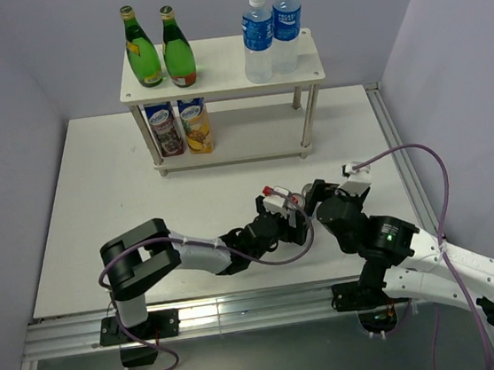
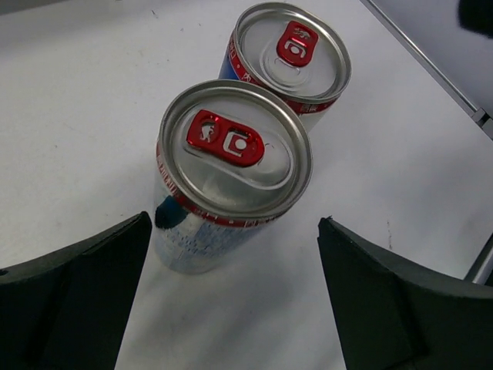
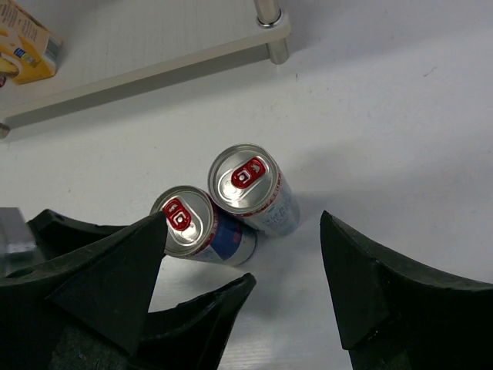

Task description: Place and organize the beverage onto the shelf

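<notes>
Two silver cans with red pull tabs stand touching on the table. In the left wrist view the near can (image 2: pixel 231 154) stands just ahead of my open left gripper (image 2: pixel 235 231), and the far can (image 2: pixel 289 54) is behind it. Neither finger touches a can. From the right wrist the same pair shows as a left can (image 3: pixel 181 217) and a right can (image 3: pixel 245 176), ahead of my open right gripper (image 3: pixel 243 223). From above, both grippers, left (image 1: pixel 279 212) and right (image 1: pixel 316 193), crowd the cans (image 1: pixel 291 199). The shelf (image 1: pixel 216 68) stands at the back.
On the shelf's top board stand two green bottles (image 1: pixel 160 47) at the left and two water bottles (image 1: pixel 271 32) at the right. Two juice cartons (image 1: pixel 180 128) stand on the lower board (image 3: pixel 154 46). A left-arm finger (image 3: pixel 204 312) lies under the right wrist's view.
</notes>
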